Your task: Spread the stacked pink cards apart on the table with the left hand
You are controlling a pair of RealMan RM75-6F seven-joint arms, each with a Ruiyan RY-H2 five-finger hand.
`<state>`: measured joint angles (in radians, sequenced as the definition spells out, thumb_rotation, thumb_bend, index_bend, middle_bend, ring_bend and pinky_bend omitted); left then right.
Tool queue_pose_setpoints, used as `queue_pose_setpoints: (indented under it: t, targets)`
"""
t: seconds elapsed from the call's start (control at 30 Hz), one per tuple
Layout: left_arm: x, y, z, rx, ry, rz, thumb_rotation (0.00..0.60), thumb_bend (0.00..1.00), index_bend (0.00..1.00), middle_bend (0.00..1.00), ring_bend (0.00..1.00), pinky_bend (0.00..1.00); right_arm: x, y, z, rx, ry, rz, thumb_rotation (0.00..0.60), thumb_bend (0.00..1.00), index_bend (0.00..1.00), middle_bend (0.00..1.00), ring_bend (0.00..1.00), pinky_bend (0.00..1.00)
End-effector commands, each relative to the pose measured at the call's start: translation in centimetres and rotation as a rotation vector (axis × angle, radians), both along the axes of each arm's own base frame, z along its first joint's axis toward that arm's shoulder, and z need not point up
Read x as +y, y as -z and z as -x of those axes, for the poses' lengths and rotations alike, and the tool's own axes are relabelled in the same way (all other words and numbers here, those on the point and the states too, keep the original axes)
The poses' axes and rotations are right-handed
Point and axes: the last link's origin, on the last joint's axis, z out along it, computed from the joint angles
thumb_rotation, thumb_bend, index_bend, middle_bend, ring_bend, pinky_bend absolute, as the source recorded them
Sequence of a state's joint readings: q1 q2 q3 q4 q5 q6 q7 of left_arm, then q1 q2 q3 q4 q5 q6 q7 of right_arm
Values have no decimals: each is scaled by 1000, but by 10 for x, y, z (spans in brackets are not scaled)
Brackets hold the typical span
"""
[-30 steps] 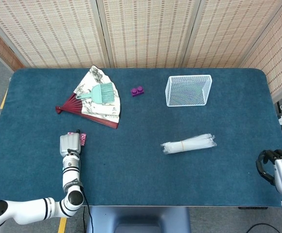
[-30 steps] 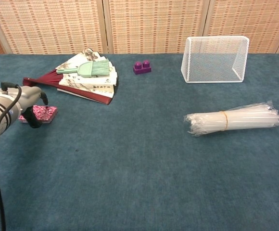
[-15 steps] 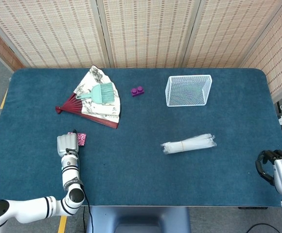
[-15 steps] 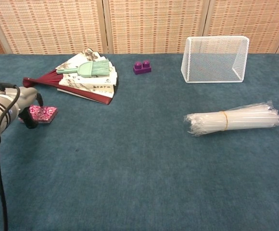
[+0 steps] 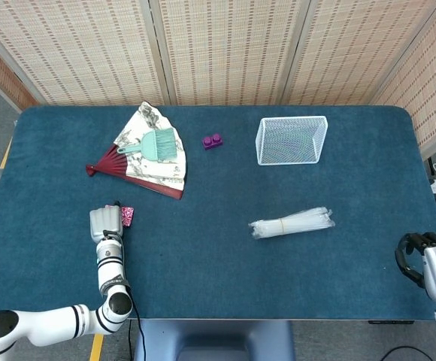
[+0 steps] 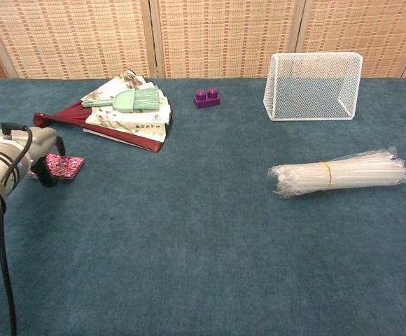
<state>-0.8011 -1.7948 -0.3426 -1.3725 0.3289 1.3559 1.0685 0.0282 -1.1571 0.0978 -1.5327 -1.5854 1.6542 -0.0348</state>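
Note:
The stack of pink patterned cards (image 6: 68, 166) lies on the blue table near its left side, in front of the folding fan; in the head view the cards (image 5: 128, 216) peek out to the right of my left hand. My left hand (image 6: 22, 158) hovers low at the stack's left edge, its dark fingertips (image 6: 47, 175) curled down and touching that edge. I see the same left hand (image 5: 106, 223) from above. It holds nothing. My right hand (image 5: 426, 260) sits off the table's near right corner with its fingers curled in and nothing in them.
A painted folding fan (image 5: 144, 160) with a teal brush (image 5: 156, 144) on it lies behind the cards. A purple brick (image 5: 213, 141), a white wire basket (image 5: 291, 140) and a banded bundle of clear straws (image 5: 292, 222) lie further right.
My left hand pulled slightly back to the left, then came a little way back toward the cards. The stack stays about where it was. My right hand has not moved.

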Motion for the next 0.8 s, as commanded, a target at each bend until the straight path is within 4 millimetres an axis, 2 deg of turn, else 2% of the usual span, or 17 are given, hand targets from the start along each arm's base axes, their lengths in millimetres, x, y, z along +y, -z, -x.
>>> queue_pose_setpoints:
  t: [0.03,0.53,0.67,0.8]
  targets:
    - [0,0,0,-2,4,-4,600,426,240,1000,1000,1000,0,0,0,0,1,-2,600,501,740,646,552,841]
    - [-9,-13,1,-1,73,-27,600,426,350,1000,1000,1000,0,-1,0,-7,-2,4,600,501,740,646,552,841]
    - [-15,-27,11,24,89,-39,600,427,357,1000,1000,1000,-1,-1,0,-9,-1,3,600,501,740,646,551,842]
    - [-21,-45,29,53,93,-57,600,427,363,1000,1000,1000,0,-1,0,-10,-2,0,600,501,740,646,552,841]
